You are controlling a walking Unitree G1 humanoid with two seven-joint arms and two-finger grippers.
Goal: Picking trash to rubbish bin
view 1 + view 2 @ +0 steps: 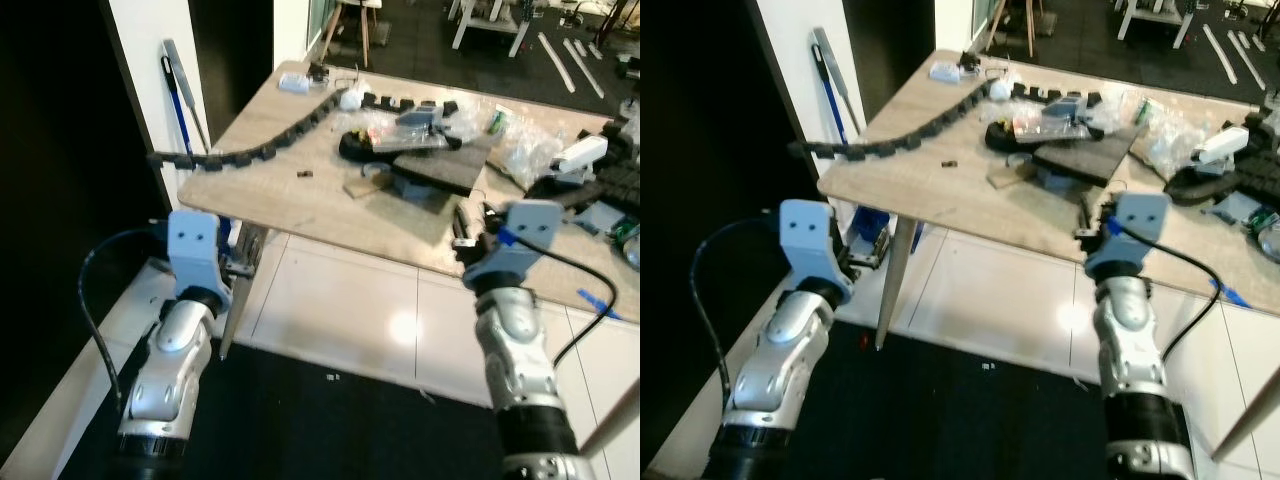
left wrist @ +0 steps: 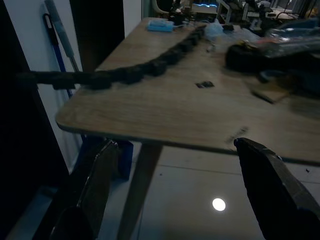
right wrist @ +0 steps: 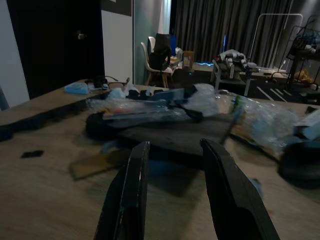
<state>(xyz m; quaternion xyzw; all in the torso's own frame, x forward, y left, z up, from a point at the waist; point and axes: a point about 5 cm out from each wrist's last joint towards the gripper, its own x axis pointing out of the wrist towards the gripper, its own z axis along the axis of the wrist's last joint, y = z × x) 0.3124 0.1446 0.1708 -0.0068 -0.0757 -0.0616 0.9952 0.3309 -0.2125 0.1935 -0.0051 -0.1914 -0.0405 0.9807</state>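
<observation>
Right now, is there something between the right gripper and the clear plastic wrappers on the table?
Yes. The dark flat board lies just ahead of the open right gripper, and the clear plastic wrappers sit behind and partly on it.

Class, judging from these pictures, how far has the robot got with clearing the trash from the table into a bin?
Nothing looks done: the clear plastic bags and the scrap of cardboard lie on the wooden table. In hand: nothing. The right gripper hovers over the table's near edge, jaws open, facing the clutter; the left gripper is open near the table's corner. Left: every grasp and the carry.
</observation>
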